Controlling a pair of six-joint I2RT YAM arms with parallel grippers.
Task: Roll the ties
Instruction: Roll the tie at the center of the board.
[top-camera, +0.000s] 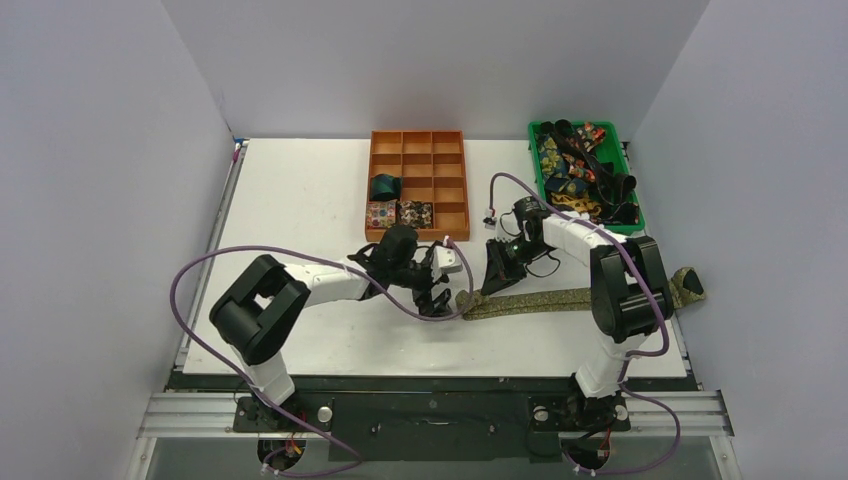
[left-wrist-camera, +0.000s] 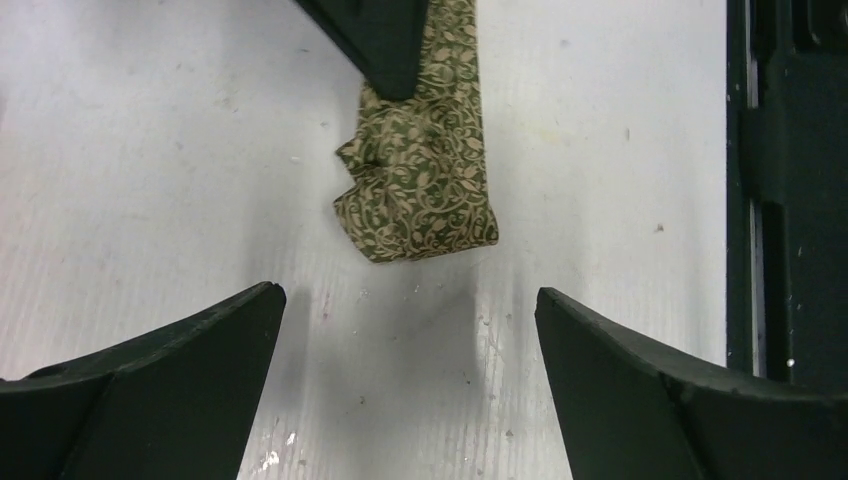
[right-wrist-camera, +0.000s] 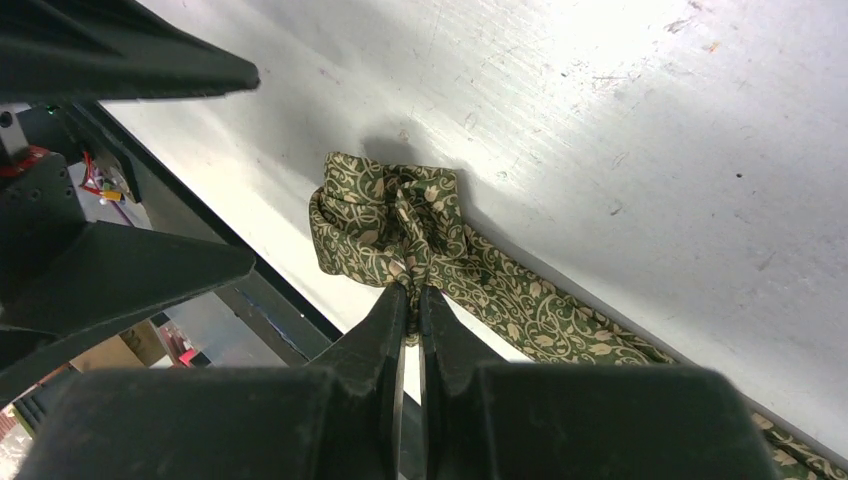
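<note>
Tie (top-camera: 560, 300) stretched along the near side of the surface (top-camera: 300, 200), olive-gold and leafy, its left end bunched into a small crumpled fold, and the right tool (right-wrist-camera: 413, 295) has that bunch nipped, jaws squeezed almost together on the fabric. Left tool (left-wrist-camera: 410, 300) hangs just to the left of the same end, fingers (left-wrist-camera: 180, 370) spread wide, gripping nothing and clear of the cloth. Further back, three coils (top-camera: 381, 213) sit in the near-left compartments of the orange tray (top-camera: 417, 135), and the green bin (top-camera: 535, 160) at the far right holds a loose tangle.
</note>
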